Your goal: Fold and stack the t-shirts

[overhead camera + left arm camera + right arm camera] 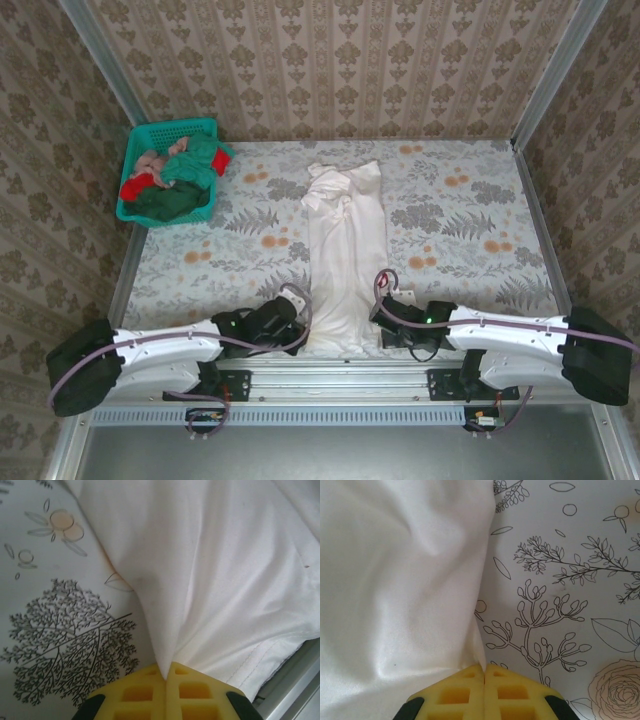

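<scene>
At the bottom of the frame, the left gripper [166, 676] and right gripper [484, 669] each pinched shut on the near edge of the white t-shirt [345, 250], which lay long and rumpled at centre on the floral tablecloth [460, 230]. The thin, limp cloth looked light and best lifted by its corners. At upper left, coloured shirts [185, 185] sat heaped in a teal lattice basket [140, 135].

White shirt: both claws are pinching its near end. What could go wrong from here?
1. The left gripper and right gripper each pinch only a small bit of the white shirt at their tips, so it may slip out on lifting.
2. The shirt's far end is bunched, so a fold could come out crooked.
3. Its hem lies by the metal rail and might snag there.
</scene>
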Controlling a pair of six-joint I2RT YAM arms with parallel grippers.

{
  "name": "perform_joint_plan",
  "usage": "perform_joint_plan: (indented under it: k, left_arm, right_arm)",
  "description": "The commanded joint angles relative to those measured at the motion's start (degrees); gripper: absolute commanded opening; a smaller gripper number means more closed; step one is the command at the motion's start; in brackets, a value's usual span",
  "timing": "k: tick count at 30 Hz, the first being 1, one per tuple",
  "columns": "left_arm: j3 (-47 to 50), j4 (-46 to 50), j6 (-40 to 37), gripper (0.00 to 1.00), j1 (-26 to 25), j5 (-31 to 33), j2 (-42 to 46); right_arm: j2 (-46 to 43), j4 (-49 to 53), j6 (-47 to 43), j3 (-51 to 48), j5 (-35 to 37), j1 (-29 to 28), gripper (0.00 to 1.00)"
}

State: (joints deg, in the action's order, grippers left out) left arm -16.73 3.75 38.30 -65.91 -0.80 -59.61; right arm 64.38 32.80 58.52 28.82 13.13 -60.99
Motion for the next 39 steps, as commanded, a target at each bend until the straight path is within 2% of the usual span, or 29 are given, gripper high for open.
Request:
perform_joint_plan:
  k: [1, 3, 4, 5, 6, 8, 11, 14, 19, 23, 25, 26, 30, 34, 39]
  left_arm:
    - [2.0, -0.2, 2.5, 0.08, 0.7, 0.9, 0.6]
    - [2.0, -0.7, 2.4, 0.25, 0.8, 0.4, 0.5]
    - [1.7, -0.4, 2.5, 0.31, 0.8, 0.5, 0.5]
    - [1.6, -0.2, 2.3, 0.29, 0.9, 0.2, 0.6]
    - [1.5, -0.1, 2.1, 0.3, 0.9, -0.2, 0.8]
    - [1.0, 1.6, 2.5, 0.45, 1.0, 0.0, 1.5]
    - [0.4, 4.5, 2.5, 0.57, 1.1, -0.1, 4.5]
    - [0.2, 7.5, 1.9, 0.59, 1.4, 0.6, 9.5]
    - [-0.5, 12.6, 0.5, 0.63, 3.9, 1.1, 17.6]
    - [-1.5, 12.2, -0.8, 0.68, 7.1, -1.8, 17.9]
    - [-2.2, 11.9, -1.2, 0.7, 7.6, -2.4, 16.2]
    - [-2.5, 11.2, -1.5, 0.71, 7.9, -3.1, 15.0]
    - [-2.7, 9.0, -1.2, 0.73, 8.1, -4.9, 11.8]
    - [-1.5, 8.1, 0.1, 0.73, 7.8, -6.7, 10.9]
    - [1.6, 11.1, 5.3, 0.73, 5.9, -6.2, 15.8]
  right_arm:
    - [1.1, 4.5, -1.0, 0.8, 0.5, 0.3, 0.07]
    - [1.7, 4.1, -2.3, 1.6, -0.4, -0.1, 0.2]
    - [1.9, 4.5, -2.4, 2.2, -0.4, -0.4, 0.31]
    - [2.0, 5.1, -2.7, 3.1, -0.6, -0.6, 0.36]
    - [1.9, 6.0, -3.2, 4.4, -0.6, -0.9, 0.36]
    - [1.1, 8.5, -3.2, 6.8, 0.6, -1.6, 0.38]
    - [-0.4, 10.6, -3.5, 10.0, 2.4, -2.6, 0.38]
    - [0.1, 5.3, -5.3, 10.4, 2.7, -2.9, 0.37]
    - [11.1, 1.7, -6.2, 12.2, 2.1, -3.0, 0.22]
    - [19.1, -3.8, -6.6, 13.2, -0.4, -6.3, 0.22]
    - [22.5, -4.3, -6.3, 14.0, -0.6, -8.4, 0.34]
    - [24.5, -4.0, -6.2, 14.7, -1.0, -9.2, 0.45]
    - [28.5, 0.4, -7.2, 19.2, 0.2, -11.5, 0.57]
    - [21.3, 3.8, -6.4, 19.3, 2.6, -11.5, 0.78]
    - [7.6, 5.9, -1.7, 13.7, 4.1, -11.1, 0.81]
